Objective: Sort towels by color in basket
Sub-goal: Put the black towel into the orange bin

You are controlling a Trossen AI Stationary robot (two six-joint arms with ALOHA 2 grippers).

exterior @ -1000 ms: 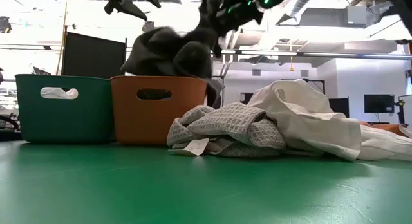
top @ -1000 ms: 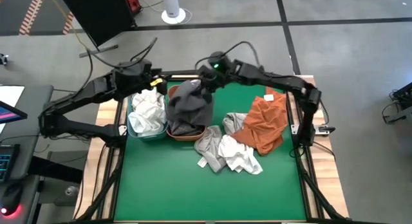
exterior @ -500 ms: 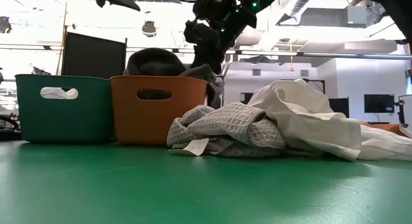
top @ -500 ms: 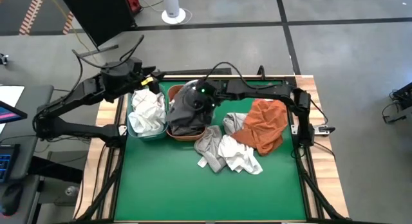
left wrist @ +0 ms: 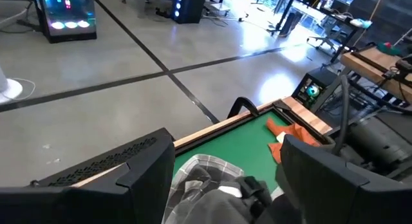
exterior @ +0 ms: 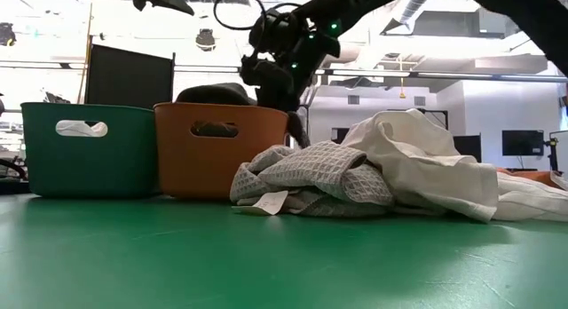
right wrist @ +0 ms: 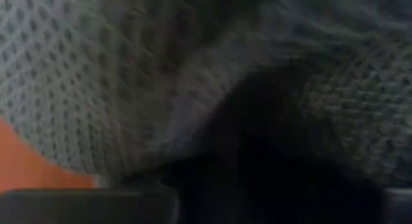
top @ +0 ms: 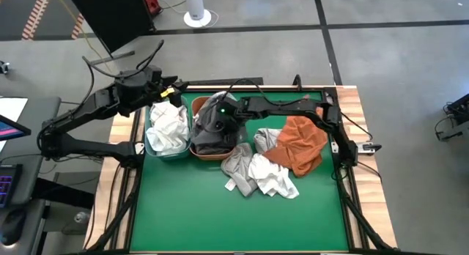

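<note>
Two baskets near counter's far-left corner: teal basket (top: 150, 141) with white towels (top: 168, 124), orange basket (exterior: 217, 158) with dark grey towel (top: 215, 136). Right claw (top: 218, 123) down on grey towel; grip cannot tell. Left claw (top: 174, 91) wide open, empty, above far edge. Rust towel (top: 302, 141), grey-checked towel (exterior: 315, 171), white towel (exterior: 435, 167) heaped mid-counter.

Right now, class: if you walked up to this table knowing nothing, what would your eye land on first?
Probably the right gripper pressed low over the orange basket, where a dark grey towel is heaped. Next, the loose pile right of the baskets on the green table: a rust orange towel with grey-checked and white ones. The left gripper hangs over the teal basket, which holds white cloth.
</note>
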